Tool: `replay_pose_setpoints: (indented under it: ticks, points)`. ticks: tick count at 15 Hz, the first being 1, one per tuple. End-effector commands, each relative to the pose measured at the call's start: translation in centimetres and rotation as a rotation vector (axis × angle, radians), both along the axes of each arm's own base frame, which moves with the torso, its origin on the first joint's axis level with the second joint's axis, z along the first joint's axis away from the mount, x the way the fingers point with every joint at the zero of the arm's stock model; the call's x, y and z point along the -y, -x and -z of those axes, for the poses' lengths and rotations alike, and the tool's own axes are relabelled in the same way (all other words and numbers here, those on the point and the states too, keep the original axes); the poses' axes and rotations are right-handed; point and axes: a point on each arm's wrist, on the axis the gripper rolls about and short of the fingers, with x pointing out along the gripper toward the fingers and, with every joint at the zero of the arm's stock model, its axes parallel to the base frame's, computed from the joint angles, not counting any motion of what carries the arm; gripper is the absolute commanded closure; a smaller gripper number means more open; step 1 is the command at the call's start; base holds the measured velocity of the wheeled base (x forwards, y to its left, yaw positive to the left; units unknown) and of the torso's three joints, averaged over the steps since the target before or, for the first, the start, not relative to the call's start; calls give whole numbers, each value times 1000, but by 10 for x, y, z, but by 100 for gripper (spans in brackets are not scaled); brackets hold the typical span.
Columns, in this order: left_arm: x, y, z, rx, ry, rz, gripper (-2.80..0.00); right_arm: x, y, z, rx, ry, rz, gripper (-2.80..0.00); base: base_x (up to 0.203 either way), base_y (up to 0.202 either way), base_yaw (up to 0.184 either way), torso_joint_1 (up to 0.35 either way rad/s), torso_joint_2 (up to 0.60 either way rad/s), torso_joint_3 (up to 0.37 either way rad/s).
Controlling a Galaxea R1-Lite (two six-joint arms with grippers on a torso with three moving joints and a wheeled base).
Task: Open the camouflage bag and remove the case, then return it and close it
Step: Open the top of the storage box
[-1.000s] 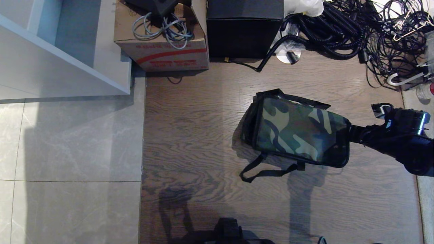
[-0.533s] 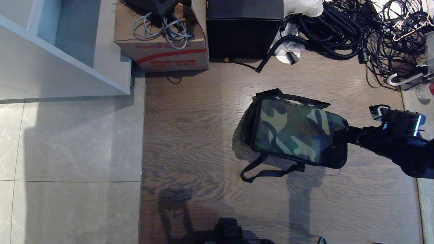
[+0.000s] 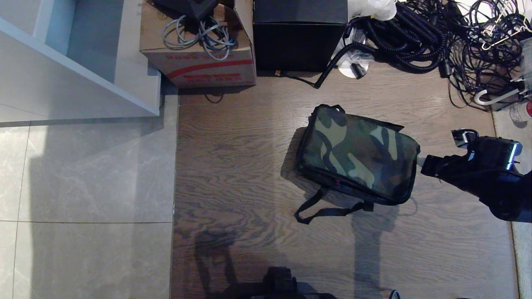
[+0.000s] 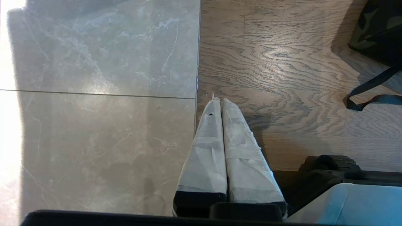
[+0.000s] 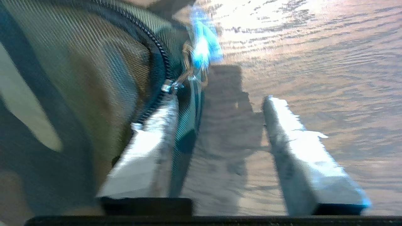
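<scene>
Found the camouflage bag (image 3: 357,160) lying flat on the wood floor (image 3: 232,166), at about three o'clock from the middle of the head view, with its loose black strap (image 3: 328,209) trailing off at seven o'clock. Made out the pale zipper pull (image 5: 201,51) dangling at the bag's three o'clock end, just past one fingertip rather than between the two. Judged a missed catch the main risk: closing from there would likely pinch fabric or air, given so small and free-swinging a tab. Judged a second risk in the bag itself: soft, unpinned, likely to slide or lift under a tug instead of letting the slider run. Placed the right gripper (image 3: 430,166) at three o'clock of the bag, reaching in low and pointing steeply down, claw spread fairly wide and holding nothing, one finger against the bag's end, the other over bare floor. Noted the left gripper (image 4: 220,100) parked down at six o'clock, pointing at the floor, fingers pressed together and empty. Noted the cardboard carton (image 3: 199,62) at eleven o'clock of the bag and the black box (image 3: 299,37) at twelve.
</scene>
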Motion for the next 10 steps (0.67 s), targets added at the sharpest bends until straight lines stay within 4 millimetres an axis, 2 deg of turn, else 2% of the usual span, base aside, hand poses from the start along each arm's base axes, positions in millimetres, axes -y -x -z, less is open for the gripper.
replay_pose_setpoints:
  ticks: [1,4,7,10]
  points:
    - [0,0,0,0,0,0,0,-1,8,10,-43,69,-23,-280,0,0,0,0,0,0]
    - [0,0,0,0,0,0,0,-1,17,25,-100,142,-42,-280,0,0,0,0,0,0]
    - [0,0,0,0,0,0,0,-11,25,37,-158,92,-58,-280,0,0,0,0,0,0]
    - [0,0,0,0,0,0,0,-23,25,33,-162,-27,-54,-280,0,0,0,0,0,0]
